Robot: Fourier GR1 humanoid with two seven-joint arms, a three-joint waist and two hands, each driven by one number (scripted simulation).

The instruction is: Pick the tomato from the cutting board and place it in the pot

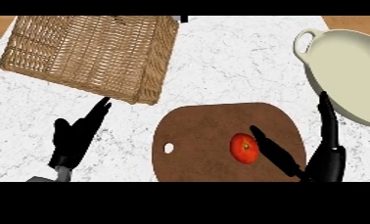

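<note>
A red tomato (244, 148) lies on the brown cutting board (202, 135), right of its middle. My right hand (325, 157) is open at the board's right edge. Its thumb reaches along the tomato's right side and its fingers point up toward the pot. The cream pot (345, 71) with a loop handle stands at the right edge of the counter, partly cut off by the view. My left hand (76, 137) rests open at the lower left, fingers straight, holding nothing.
A large wicker basket (94, 54) stands at the upper left, just above my left hand. The white marbled counter (231, 61) stretches between basket, board and pot. The board has a small hanging hole (169, 147) near its left edge.
</note>
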